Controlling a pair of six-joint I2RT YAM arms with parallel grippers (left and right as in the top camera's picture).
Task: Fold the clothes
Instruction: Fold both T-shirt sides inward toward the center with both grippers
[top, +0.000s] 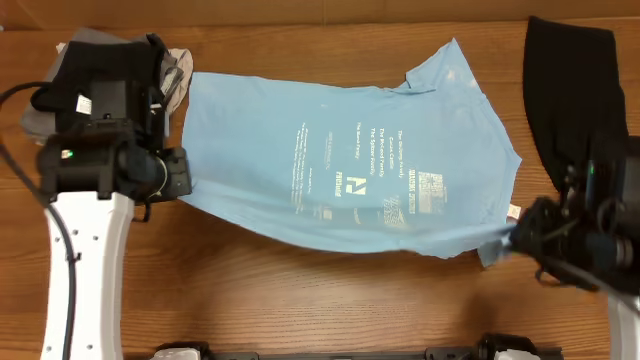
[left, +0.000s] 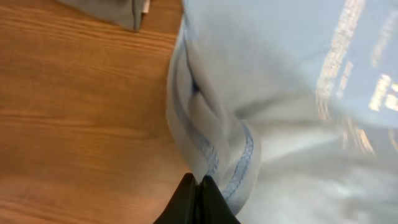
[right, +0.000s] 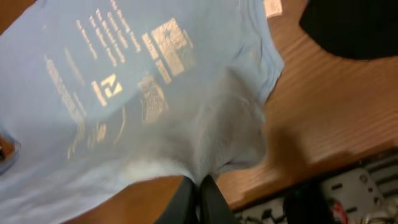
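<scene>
— Tools first: how does the left tool stand?
— Pressed together on the hem of the light blue T-shirt, at its left edge. The right tool pinches the shirt's near right corner. Both arms reach in from the near side.
— Count?
— One blue shirt spread mid-counter, print up; one black garment far right; one grey-and-dark heap behind the left arm.
— Surface?
— Wooden counter.

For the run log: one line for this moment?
left fingers: shut on T-shirt hem | right fingers: shut on T-shirt | T-shirt: unfolded | black garment: aside
</scene>
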